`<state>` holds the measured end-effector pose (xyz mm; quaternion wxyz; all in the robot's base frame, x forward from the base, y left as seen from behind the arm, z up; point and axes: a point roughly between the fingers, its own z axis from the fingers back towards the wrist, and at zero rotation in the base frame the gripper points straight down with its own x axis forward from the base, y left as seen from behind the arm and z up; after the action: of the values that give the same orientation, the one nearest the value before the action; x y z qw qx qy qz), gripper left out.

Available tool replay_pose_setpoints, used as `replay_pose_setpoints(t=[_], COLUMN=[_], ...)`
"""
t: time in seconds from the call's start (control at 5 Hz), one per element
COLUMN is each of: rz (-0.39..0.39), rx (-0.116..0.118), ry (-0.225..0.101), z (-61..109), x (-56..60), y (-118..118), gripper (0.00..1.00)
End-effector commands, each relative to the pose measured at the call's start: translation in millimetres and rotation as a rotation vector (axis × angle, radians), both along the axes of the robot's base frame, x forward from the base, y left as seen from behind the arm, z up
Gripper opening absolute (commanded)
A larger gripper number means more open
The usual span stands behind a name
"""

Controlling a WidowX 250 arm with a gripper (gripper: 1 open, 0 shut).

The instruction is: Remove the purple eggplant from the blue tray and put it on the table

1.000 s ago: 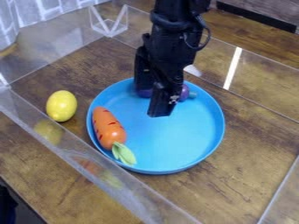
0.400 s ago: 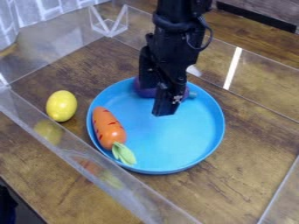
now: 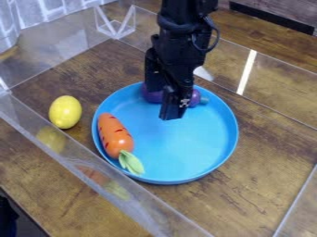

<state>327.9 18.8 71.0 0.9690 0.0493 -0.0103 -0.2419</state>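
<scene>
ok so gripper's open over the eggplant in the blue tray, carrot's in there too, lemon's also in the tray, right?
Not the lemon: in the camera view it sits on the table, left of the blue tray. The rest holds: open gripper over the eggplant, carrot in the tray.

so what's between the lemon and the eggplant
In the camera view, the tray's blue rim and a strip of its floor lie between the lemon and eggplant.

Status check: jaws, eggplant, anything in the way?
Gripper open, jaws either side of eggplant. Eggplant in tray, not lifted. Carrot well clear.
</scene>
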Motion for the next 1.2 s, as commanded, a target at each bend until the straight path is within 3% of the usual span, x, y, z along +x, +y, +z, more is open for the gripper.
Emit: replay_pose_setpoints(t=[0.0,1.0], rz=[0.018,-0.004], rx=[-0.001,0.022], ry=[-0.044,-0.096], z=[7.6,8.7], x=[8.0,23.1], y=[10.2,32.1], gripper=[1.0,1.0])
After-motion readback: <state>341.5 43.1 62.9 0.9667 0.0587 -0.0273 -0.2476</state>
